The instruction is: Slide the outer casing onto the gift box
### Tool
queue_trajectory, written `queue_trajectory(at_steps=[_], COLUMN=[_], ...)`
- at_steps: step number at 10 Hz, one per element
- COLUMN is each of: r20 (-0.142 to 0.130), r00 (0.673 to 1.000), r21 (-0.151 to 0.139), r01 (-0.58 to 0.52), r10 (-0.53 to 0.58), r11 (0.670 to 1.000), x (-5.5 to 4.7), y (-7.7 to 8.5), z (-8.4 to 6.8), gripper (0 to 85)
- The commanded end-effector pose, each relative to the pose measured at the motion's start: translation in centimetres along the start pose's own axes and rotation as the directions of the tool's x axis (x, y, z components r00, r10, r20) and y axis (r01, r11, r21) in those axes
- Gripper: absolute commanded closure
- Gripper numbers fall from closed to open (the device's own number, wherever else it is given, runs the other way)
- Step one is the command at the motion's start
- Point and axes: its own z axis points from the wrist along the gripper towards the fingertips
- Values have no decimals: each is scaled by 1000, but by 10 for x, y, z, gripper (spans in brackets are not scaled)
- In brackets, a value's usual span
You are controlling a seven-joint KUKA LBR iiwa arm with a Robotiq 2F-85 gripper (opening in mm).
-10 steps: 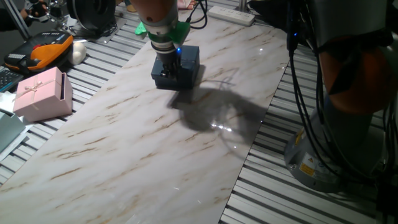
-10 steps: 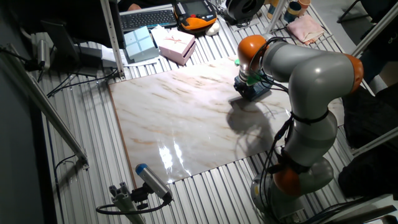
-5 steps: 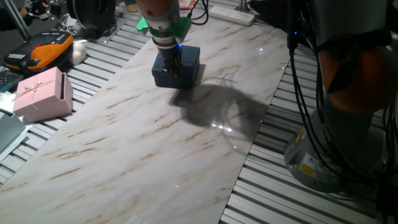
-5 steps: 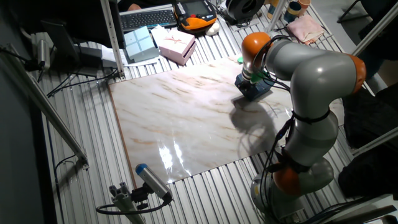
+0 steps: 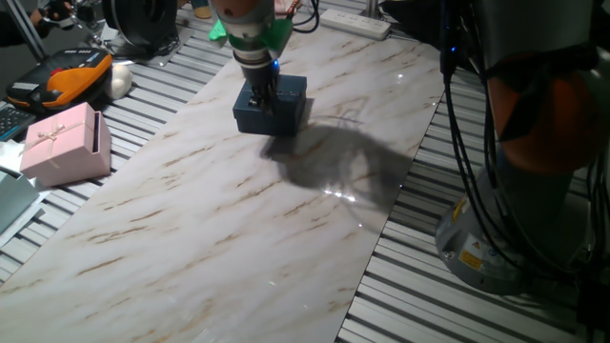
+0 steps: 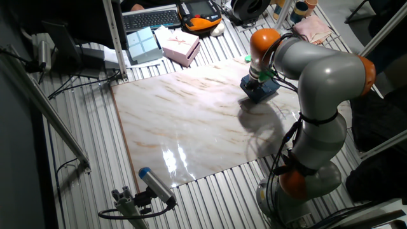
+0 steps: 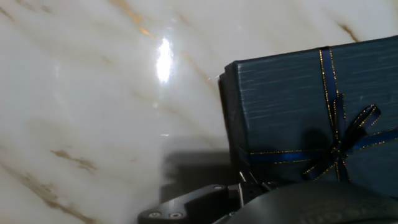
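Note:
The outer casing (image 5: pixel 274 106) is a dark navy square box on the far part of the white marble board (image 5: pixel 219 229). It also appears in the other fixed view (image 6: pixel 259 90). The hand view looks down on its top face (image 7: pixel 292 112), crossed by a thin blue ribbon with gold edging and tied in a bow. My gripper (image 5: pixel 260 92) stands upright over the casing's top near its left side, fingers close together with nothing between them. A dark finger part (image 7: pixel 199 202) sits at the bottom of the hand view. The gift box is hidden; no separate inner box shows.
A pink bow-topped box (image 5: pixel 62 143) stands left of the board on the slatted table. An orange and black device (image 5: pixel 74 74) and a keyboard (image 6: pixel 149 18) lie behind it. A power strip (image 5: pixel 355 23) lies at the back. The arm's base (image 6: pixel 305 181) stands beside the board.
My gripper has shifted slightly up and toward the back over the casing. The casing has stayed nearly in place.

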Motion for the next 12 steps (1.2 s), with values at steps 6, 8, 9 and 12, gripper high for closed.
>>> queue_trajectory(at_steps=[6, 8, 9, 12], r20=[-5, 8, 18, 37], r00=[992, 986, 984, 981], r21=[-125, -133, -133, -146], r01=[-129, -165, -174, -181], r10=[130, 167, 177, 188], r11=[984, 977, 976, 973], x=[22, 35, 39, 48], y=[6, 17, 22, 30], z=[-49, -67, -69, -70], gripper=[850, 850, 850, 850])
